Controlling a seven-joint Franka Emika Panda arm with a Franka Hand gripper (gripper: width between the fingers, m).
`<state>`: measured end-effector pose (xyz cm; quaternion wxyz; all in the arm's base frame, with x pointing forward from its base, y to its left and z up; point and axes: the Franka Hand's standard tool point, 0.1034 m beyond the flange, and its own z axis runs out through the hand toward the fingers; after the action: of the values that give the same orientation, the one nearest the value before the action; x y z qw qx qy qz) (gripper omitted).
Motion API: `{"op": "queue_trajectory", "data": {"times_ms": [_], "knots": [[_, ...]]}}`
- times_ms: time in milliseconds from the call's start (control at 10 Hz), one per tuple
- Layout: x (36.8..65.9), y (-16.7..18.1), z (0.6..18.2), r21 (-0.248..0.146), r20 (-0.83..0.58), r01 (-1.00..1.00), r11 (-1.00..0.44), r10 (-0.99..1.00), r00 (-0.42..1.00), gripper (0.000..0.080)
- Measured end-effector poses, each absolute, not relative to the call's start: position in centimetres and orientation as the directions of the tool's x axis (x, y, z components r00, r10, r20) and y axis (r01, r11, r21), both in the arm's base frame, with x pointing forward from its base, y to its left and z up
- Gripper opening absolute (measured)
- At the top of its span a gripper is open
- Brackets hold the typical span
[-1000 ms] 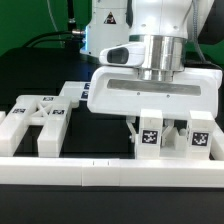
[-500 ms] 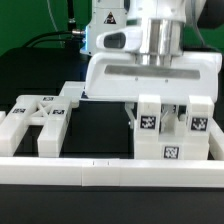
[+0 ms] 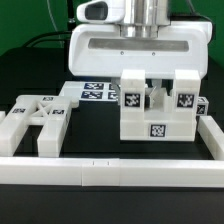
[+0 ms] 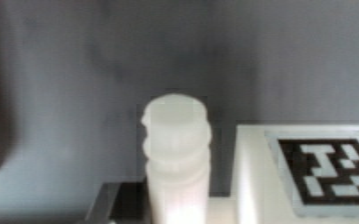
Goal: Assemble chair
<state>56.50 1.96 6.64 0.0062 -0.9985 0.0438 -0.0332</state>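
**Gripper clenched on a tagged chair part**

At the exterior view's left, a chair frame [image 3: 38, 120] lies flat on the black table [image 3: 90, 135], just behind the long front rail [image 3: 100, 170]. Behind it, toward the middle, lies the marker board [image 3: 95, 93]. Right of centre, the gripper [image 3: 150, 90] reaches down over the left post of a blocky chair part [image 3: 155, 125] and is clamped on it. The part is upright, with tags on both posts and on its base. It is lifted clear of the table.
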Motion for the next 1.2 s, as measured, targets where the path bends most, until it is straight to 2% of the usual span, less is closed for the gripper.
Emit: {"op": "queue_trajectory", "data": {"times_ms": [300,600,1000,1200], "knots": [[55.1,1.1,7.3,-0.046,-0.189,-0.118,-0.992,-0.108,0.976,0.0249],[54.3,-0.2,8.5,-0.041,-0.395,-0.122,-0.992,-0.096,0.914,0.0251],[53.1,-0.7,7.8,-0.035,-0.623,-0.143,-0.989,-0.090,0.777,0.0251],[52.6,-1.0,8.4,-0.037,-0.731,-0.151,-0.988,-0.076,0.678,0.0251]]}}
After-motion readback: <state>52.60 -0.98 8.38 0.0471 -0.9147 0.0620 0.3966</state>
